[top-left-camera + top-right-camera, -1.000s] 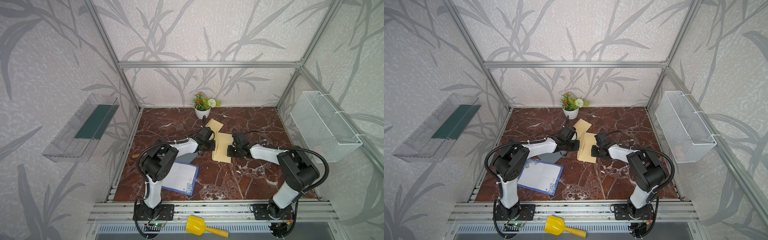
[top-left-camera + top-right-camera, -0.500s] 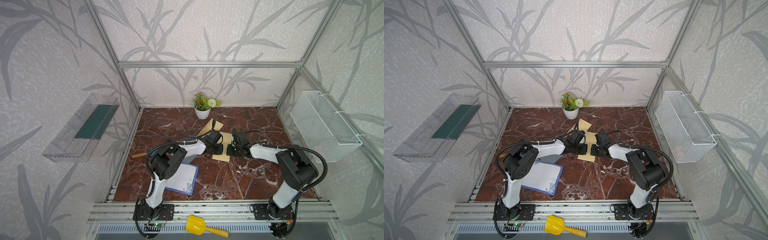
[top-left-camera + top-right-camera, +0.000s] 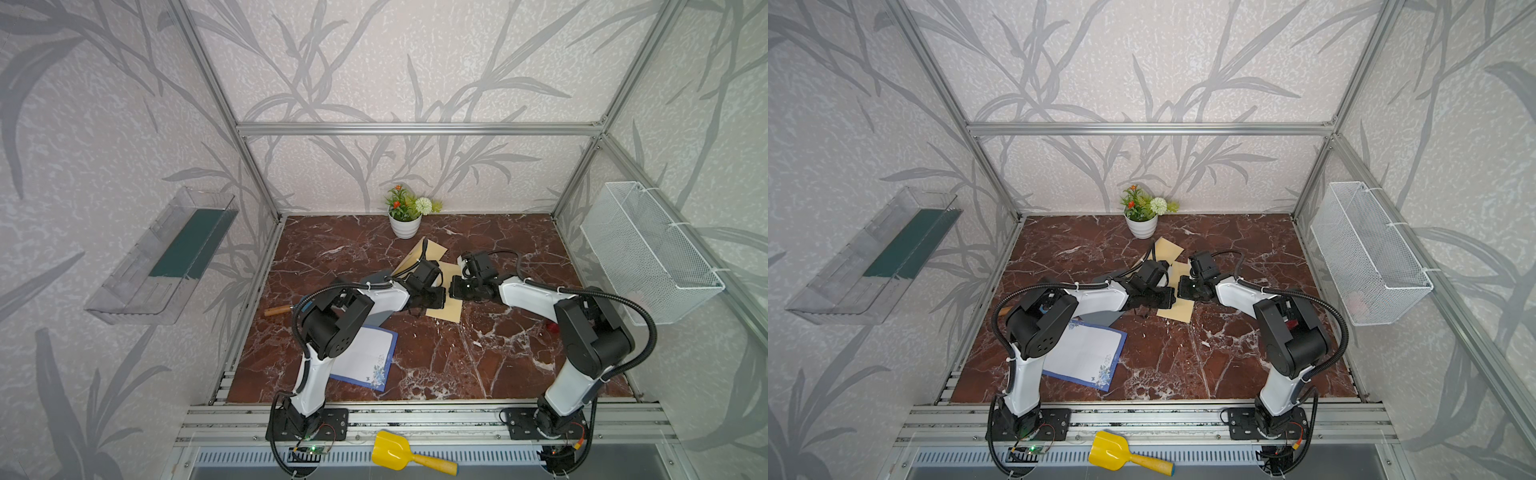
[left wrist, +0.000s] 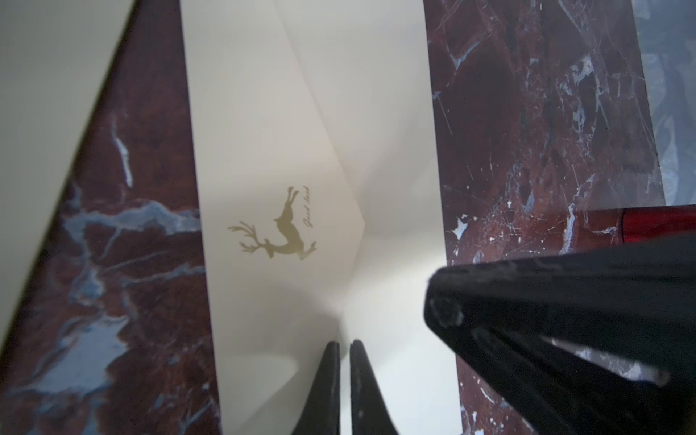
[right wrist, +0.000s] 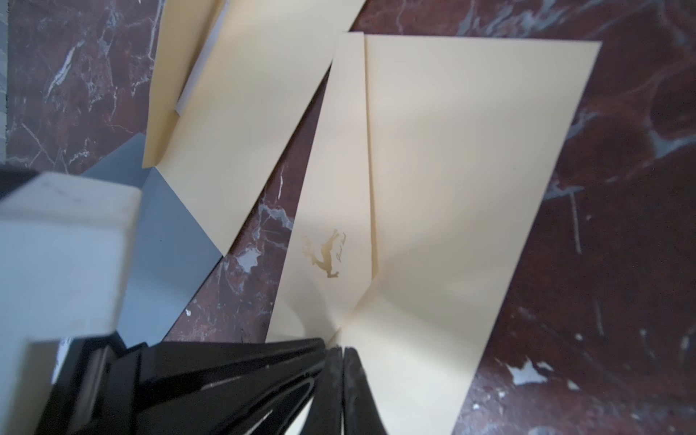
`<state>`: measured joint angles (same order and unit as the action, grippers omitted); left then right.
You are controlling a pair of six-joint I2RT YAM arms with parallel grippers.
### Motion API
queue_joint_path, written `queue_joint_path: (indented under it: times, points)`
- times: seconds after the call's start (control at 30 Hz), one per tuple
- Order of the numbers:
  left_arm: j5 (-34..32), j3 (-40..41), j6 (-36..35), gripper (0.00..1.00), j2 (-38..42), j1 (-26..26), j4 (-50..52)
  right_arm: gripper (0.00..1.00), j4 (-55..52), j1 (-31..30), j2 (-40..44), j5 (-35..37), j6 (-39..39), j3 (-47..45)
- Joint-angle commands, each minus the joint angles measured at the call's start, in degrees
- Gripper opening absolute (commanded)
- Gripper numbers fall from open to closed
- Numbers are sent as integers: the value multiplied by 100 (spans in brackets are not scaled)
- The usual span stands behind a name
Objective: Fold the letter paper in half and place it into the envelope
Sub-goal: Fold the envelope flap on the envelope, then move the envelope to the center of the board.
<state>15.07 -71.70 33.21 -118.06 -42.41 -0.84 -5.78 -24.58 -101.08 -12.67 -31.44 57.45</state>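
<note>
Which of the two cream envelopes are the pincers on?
The deer-printed envelope, nearer the robot: left pincer and right pincer are shut on it. The far envelope lies toward the flowerpot.

Bright, even light — soft shadows, wrist views blurred nearby.

Both top views look steeply down from high above the front rail, far back, taking in the whole red-brown marble tabletop [image 3: 415, 353] [image 3: 1163, 357] almost identically. Each wrist camera sits very close over the cream paper envelope with a gold deer print [image 4: 282, 150] [image 5: 452, 169], aimed low across it; both wrist views share that envelope
</note>
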Motion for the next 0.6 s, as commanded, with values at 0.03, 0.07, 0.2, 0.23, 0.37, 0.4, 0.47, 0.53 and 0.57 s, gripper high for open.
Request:
queue_joint_path:
  times: [0.03,0.07,0.2,0.23,0.37,0.4,0.47,0.53,0.57]
  points:
    - [55,209,72,10,-140,5,149,7,124,93,-428,-379,64,225]
    - [72,220,72,10,-138,0,137,7,155,106,-499,-415,44,249]
    - [136,284,80,10,-99,1,15,7,318,146,-771,-540,-58,334]
    - [162,299,78,10,-96,-3,-12,6,251,147,-832,-480,-84,372]
    - [237,337,66,10,-25,14,-78,4,-33,194,-927,34,-298,343]
    - [247,341,56,10,2,14,-96,4,-62,214,-931,131,-342,319]
    - [268,351,30,10,91,22,-109,4,-105,249,-910,352,-402,242]
    - [296,394,21,11,280,41,-160,4,-168,286,-859,577,-448,177]
    - [287,416,28,12,392,57,-170,4,-176,311,-832,657,-457,138]
